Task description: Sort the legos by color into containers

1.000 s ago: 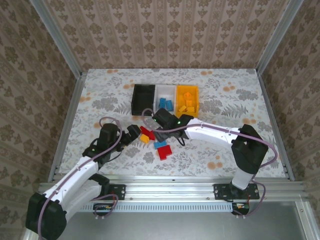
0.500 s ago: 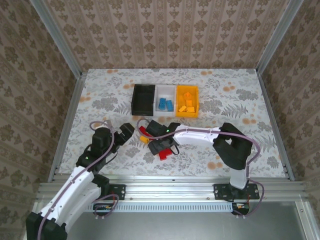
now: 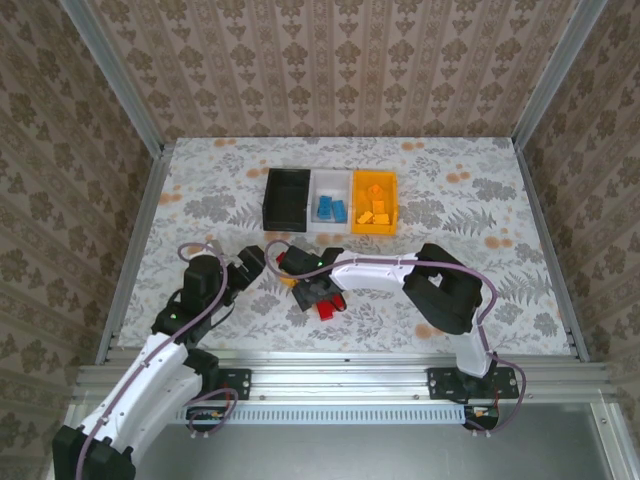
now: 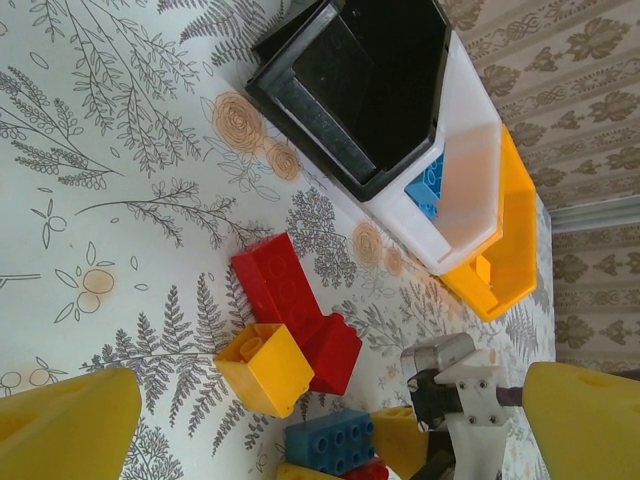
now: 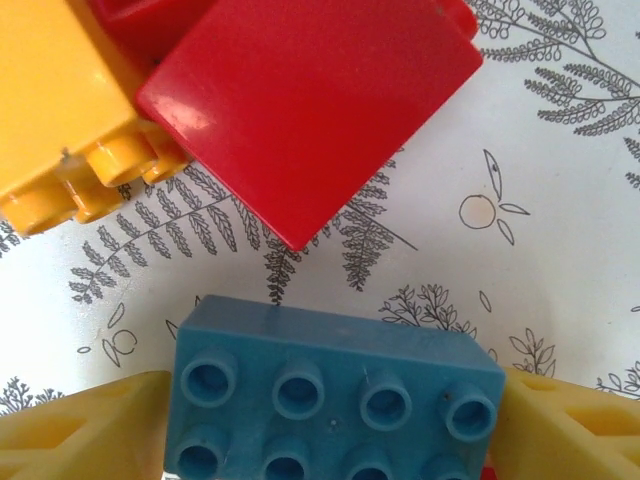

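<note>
Our right claw (image 5: 335, 445) straddles the glossy blue brick (image 5: 340, 385) at its short ends at lower centre, round studs up, on the fern-printed tabletop (image 5: 560, 200). We see a smooth red block (image 5: 300, 110) and a studded orange brick (image 5: 60, 100) above the blue one. Our left claw (image 4: 330, 420) gapes wide.

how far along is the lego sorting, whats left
Done: blue bricks sit in the white bin, yellow bricks in the yellow bin. In hand: the right end effector straddles a loose blue brick on the table. Left: red bricks and a loose yellow brick; the black bin is empty.
</note>
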Controlling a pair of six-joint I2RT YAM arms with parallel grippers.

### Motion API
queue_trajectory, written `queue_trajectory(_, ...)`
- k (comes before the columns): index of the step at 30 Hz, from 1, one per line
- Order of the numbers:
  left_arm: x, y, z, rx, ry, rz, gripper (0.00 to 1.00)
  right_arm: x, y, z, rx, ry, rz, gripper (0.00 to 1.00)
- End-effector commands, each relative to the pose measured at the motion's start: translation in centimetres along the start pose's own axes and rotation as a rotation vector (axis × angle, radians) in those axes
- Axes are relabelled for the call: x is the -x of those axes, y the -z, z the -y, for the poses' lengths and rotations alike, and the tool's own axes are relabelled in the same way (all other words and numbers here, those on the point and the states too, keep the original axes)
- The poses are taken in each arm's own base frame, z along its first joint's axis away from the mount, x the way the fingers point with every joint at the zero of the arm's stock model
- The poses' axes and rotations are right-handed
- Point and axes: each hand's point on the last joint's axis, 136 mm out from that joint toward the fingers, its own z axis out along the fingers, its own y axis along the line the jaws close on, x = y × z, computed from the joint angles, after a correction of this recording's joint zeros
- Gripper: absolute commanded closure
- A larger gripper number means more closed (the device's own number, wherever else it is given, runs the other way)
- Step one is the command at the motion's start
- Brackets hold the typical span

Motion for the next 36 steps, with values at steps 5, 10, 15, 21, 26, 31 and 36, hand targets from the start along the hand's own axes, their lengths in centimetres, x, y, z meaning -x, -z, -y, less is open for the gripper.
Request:
queue_trajectory(5, 0.2, -0.2, -0.9, 0.022, 0.012, 0.015, 0.00, 0.0, 0.2, 0.9, -0.059, 0.028, 0.027, 0.30)
queue_trajectory(10, 0.1, -0.6, -0.9, 0.026, 0.020, 0.007, 0.00, 0.4, 1.5, 1.2, -0.050, 0.025, 0.078, 0.33)
queue_trajectory(15, 0.2, -0.9, -0.6, 0.023, 0.023, -0.003, 0.00, 1.2, 4.2, 2.1, -0.056, 0.019, 0.152, 0.34)
queue_trajectory(21, 0.2, -1.3, 0.3, 0.001, 0.021, -0.021, 0.00, 4.7, 7.1, 4.2, -0.061, -0.001, 0.264, 0.35)
queue_trajectory(26, 0.2, -1.2, 1.1, -0.010, 0.021, -0.042, 0.00, 9.7, 8.4, 7.1, -0.069, -0.020, 0.340, 0.35)
queue_trajectory(31, -0.2, -1.3, 1.4, -0.020, 0.034, -0.071, 0.00, 15.1, 8.3, 10.6, -0.107, -0.035, 0.387, 0.35)
queue_trajectory(36, -0.3, -0.9, 1.6, -0.014, 0.017, -0.088, 0.00, 18.8, 5.9, 13.6, -0.158, -0.031, 0.381, 0.35)
